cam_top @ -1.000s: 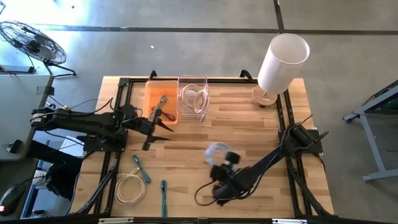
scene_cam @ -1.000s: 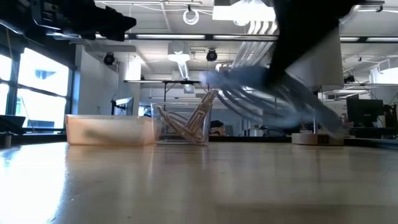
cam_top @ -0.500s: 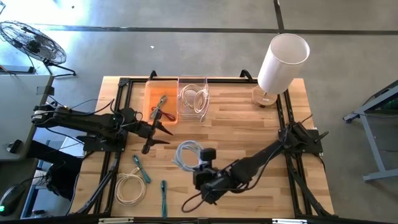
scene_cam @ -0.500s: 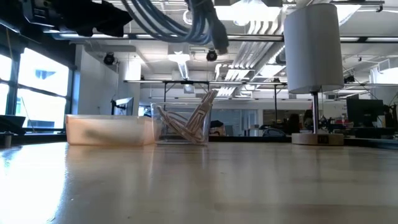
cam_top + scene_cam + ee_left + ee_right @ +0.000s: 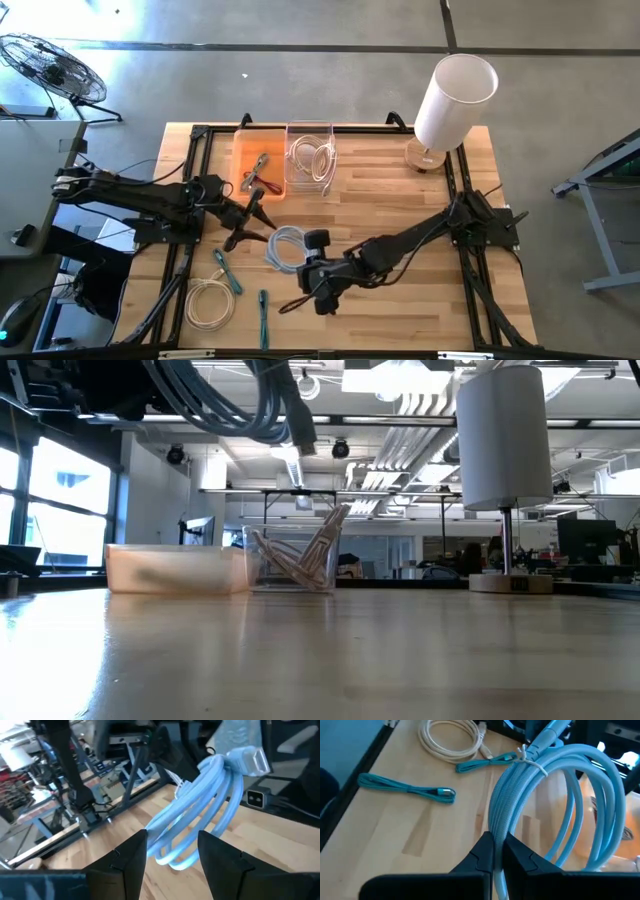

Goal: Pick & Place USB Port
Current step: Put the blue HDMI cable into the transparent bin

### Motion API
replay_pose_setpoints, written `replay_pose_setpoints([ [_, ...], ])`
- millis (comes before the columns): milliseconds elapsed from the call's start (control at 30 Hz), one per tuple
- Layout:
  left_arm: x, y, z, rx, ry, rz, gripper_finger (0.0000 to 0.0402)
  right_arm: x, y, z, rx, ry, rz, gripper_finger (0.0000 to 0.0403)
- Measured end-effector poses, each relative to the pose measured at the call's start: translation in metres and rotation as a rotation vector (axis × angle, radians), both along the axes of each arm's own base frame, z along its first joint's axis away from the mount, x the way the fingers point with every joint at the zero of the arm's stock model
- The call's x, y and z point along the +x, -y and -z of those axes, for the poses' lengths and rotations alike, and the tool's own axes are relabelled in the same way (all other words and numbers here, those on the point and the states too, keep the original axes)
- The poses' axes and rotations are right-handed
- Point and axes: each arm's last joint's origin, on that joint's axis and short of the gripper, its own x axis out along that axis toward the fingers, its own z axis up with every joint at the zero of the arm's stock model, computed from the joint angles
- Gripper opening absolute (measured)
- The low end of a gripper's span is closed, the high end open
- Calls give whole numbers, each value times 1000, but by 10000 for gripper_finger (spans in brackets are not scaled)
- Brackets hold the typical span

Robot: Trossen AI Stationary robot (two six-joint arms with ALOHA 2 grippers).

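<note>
Pinched tight, the right gripper (image 5: 496, 851) has its two fingers clamped on the bundled strands of the light-blue USB cable (image 5: 284, 246), and it carries that coil in the air over the middle of the table (image 5: 400, 200), left of centre, with the plug (image 5: 253, 761) dangling free at the loop's end. Over on the other side, the left gripper (image 5: 252, 218) hangs just beside the coil with its fingers partly open, and in its wrist view the loops sit right in front of that gap, though nothing is touching yet. It looks like a handover, or a carry toward the clear bin (image 5: 310, 158) and the orange bin (image 5: 256, 165) at the back. The risk: the grip is on only part of the bundle, so a loop could slide out and snag on the left fingers, or the two arms could knock together at such close quarters. Compared with half a second ago, the right arm has swung the cable further left and toward the left gripper, which has turned a little to face it; the cream cable (image 5: 208, 303) and teal cables (image 5: 227, 272) haven't budged.
</note>
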Motion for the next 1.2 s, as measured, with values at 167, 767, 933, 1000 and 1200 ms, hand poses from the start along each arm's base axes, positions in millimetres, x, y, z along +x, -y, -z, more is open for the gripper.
replay_pose_setpoints([
  [167, 3, 1, 5, 7, -24, 61, 173, 6, 10, 0, 36, -8, -23, 10],
  [767, 5, 2, 1, 65, 64, 93, 88, 14, 23, -3, 48, 17, -61, 10],
  [933, 6, 3, -2, 65, 103, 113, 71, 14, 23, -5, 58, 24, -73, 10],
  [1000, 7, 2, -2, 67, 102, 99, 54, 14, 23, -5, 58, 24, -72, 10],
  [1200, 7, 2, 1, 68, 75, 80, 9, 14, 24, -5, 56, 23, -54, 10],
])
